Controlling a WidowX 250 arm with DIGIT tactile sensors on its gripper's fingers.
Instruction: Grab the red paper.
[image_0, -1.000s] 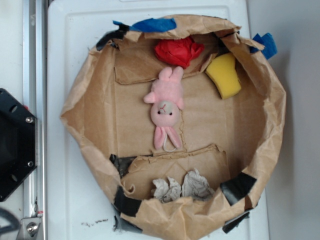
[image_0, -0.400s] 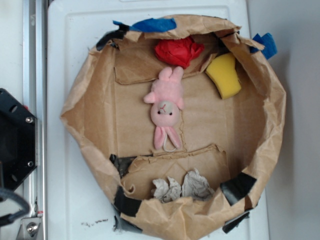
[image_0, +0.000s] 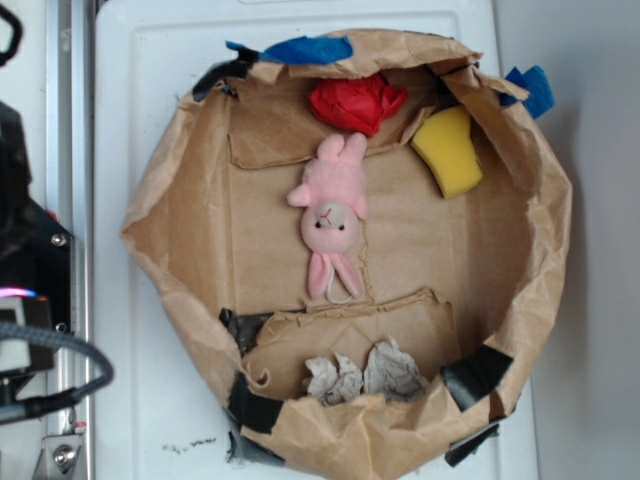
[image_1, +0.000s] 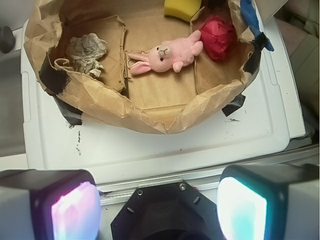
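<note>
The red paper (image_0: 355, 103) is a crumpled bright red wad lying at the far end of a shallow brown paper-bag basin (image_0: 150, 200), just above the pink plush bunny (image_0: 333, 215). In the wrist view the red paper (image_1: 217, 37) shows at the upper right, beside the bunny (image_1: 165, 55). My gripper (image_1: 157, 210) hangs well outside the basin, above the black robot base (image_1: 150, 227), open wide with nothing between its fingers (image_1: 75, 215). In the exterior view only part of the arm (image_0: 25, 280) shows, at the left edge.
A yellow sponge (image_0: 448, 150) leans on the basin's right wall. Two grey-white crumpled paper balls (image_0: 365, 375) sit in the near pocket. Blue tape (image_0: 305, 48) marks the far rim. The basin rests on a white board (image_0: 140, 100), with a metal rail (image_0: 65, 150) to its left.
The arm and a black cable have moved into the left edge of the exterior view, covering the black base. Nothing in the basin has moved.
</note>
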